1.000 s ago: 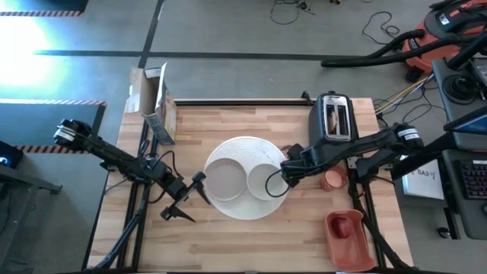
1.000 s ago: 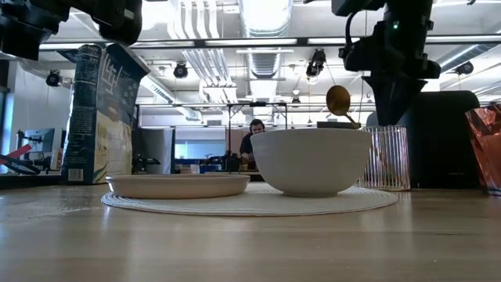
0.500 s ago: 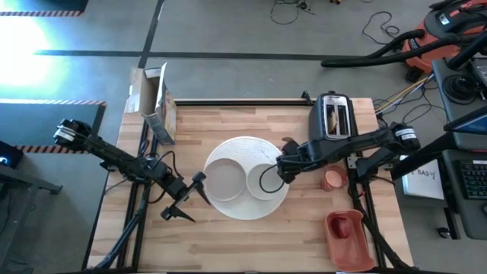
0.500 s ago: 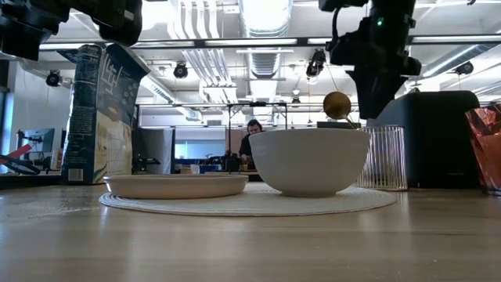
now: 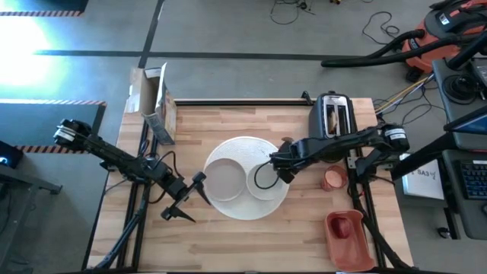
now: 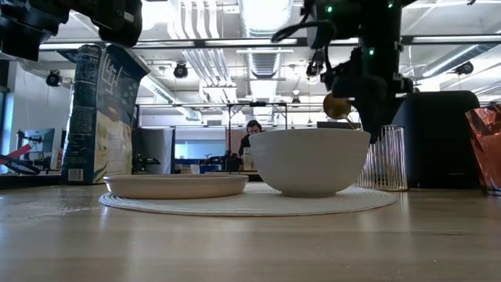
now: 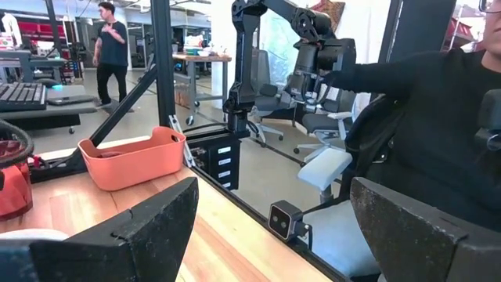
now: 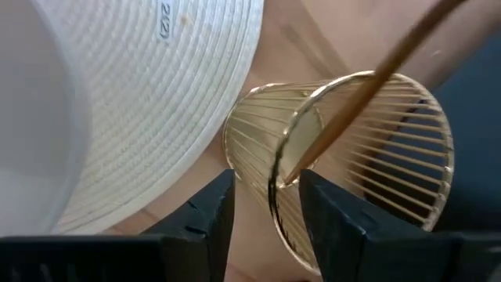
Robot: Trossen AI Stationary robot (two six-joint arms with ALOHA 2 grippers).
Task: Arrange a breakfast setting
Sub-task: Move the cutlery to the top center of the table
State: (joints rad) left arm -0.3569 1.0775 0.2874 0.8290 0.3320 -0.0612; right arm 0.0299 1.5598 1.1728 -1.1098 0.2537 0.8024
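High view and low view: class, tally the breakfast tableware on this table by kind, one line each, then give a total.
round white woven mat: 1
shallow white plate: 1
deep white bowl: 1
small red cup: 1
clear ribbed glass: 1
gold spoon: 1
Total: 6

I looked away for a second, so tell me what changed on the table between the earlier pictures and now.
The right gripper, partly open, moved lower toward the gold spoon in the ribbed glass beside the small white bowl. The left gripper stayed open beside the round white placemat. The plate, toaster and pink bin did not move.
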